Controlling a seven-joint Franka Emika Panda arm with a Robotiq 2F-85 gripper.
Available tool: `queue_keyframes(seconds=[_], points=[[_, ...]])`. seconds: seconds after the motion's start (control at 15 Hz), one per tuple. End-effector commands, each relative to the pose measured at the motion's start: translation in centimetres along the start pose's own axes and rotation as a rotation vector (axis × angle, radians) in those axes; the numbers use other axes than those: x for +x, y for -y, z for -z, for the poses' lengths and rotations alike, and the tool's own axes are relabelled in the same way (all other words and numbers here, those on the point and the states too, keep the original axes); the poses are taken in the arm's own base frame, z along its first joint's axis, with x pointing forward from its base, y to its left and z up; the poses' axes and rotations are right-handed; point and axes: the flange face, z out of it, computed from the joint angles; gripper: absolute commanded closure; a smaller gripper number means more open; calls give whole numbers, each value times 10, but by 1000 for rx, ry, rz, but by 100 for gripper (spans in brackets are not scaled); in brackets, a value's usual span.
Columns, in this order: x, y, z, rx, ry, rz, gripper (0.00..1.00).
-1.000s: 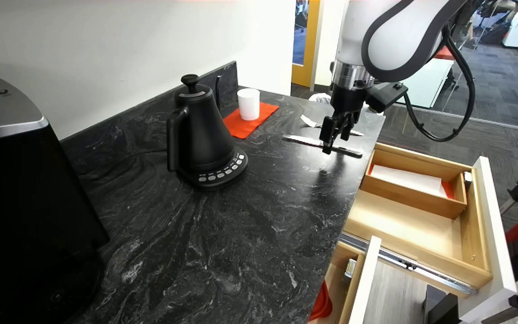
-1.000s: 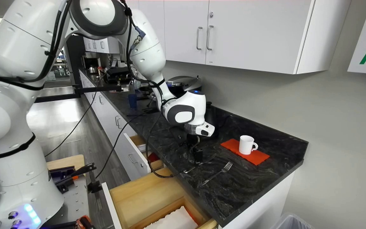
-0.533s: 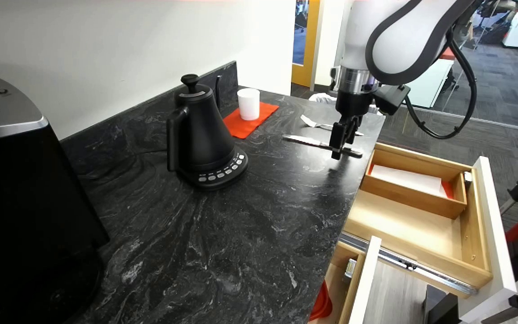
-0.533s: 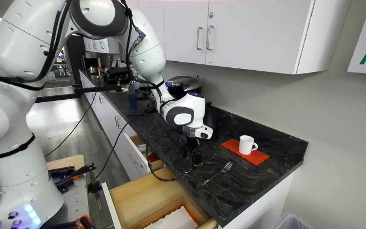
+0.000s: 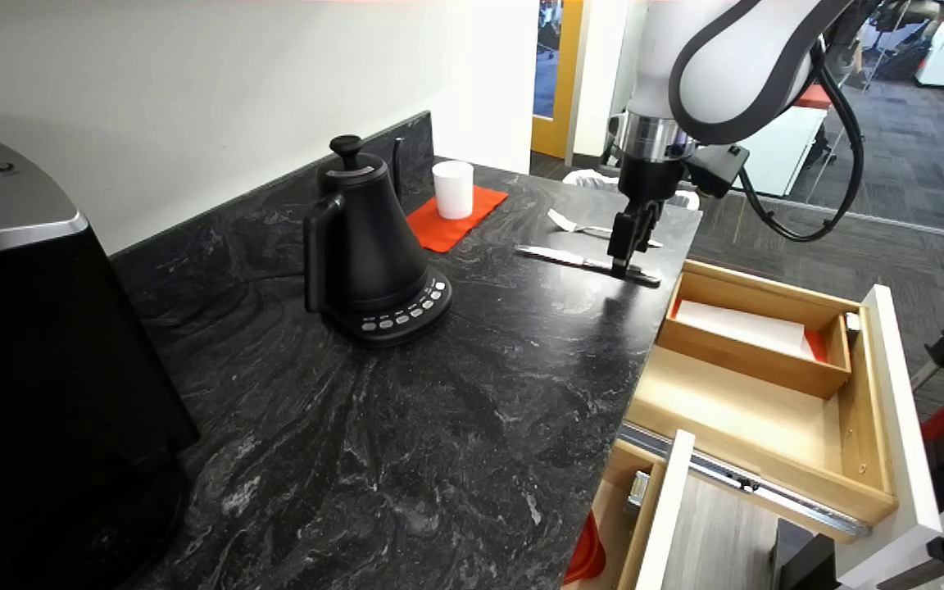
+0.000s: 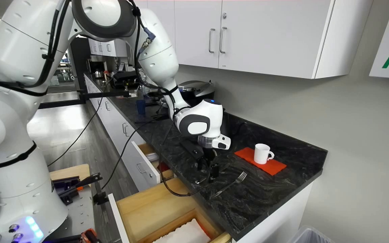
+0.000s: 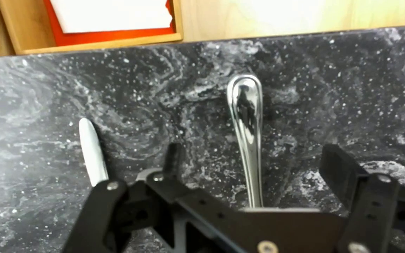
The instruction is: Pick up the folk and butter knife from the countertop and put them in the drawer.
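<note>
In the wrist view the gripper (image 7: pixel 251 160) has its fingers spread well apart, one on each side of the handle of the butter knife (image 7: pixel 248 116), with clear gaps between (whether the tips touch the countertop (image 5: pixel 406 459), I cannot tell). The butter knife and the fork (image 7: pixel 92 151) lie there, apart, near the edge where the drawer (image 5: pixel 751 410) stands pulled out. A white mug (image 6: pixel 261 153) sits on a red napkin (image 6: pixel 275 167).

The pincer (image 6: pixel 210 171) hangs low over the dark marbled surface (image 6: pixel 265 192), near a fork (image 6: pixel 231 185); a white mug (image 6: pixel 261 154) stands on a red napkin (image 6: pixel 274 167), a wooden drawer (image 6: pixel 159 200) open below
</note>
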Motion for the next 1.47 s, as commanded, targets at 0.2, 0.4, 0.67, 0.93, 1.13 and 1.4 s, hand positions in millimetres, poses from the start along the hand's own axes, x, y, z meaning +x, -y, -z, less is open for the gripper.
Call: queue_keyframes(seconds=[0.2,0.4,0.67,0.93,1.13,1.4], points=[[4,-2,-7,-18,39,56,0],[3,-2,-14,-30,56,82,25],[3,-2,-14,-44,71,102,45],[4,-5,-9,-55,72,102,71],[2,-9,-6,-66,71,83,90],[-3,-16,14,-54,49,0,90]])
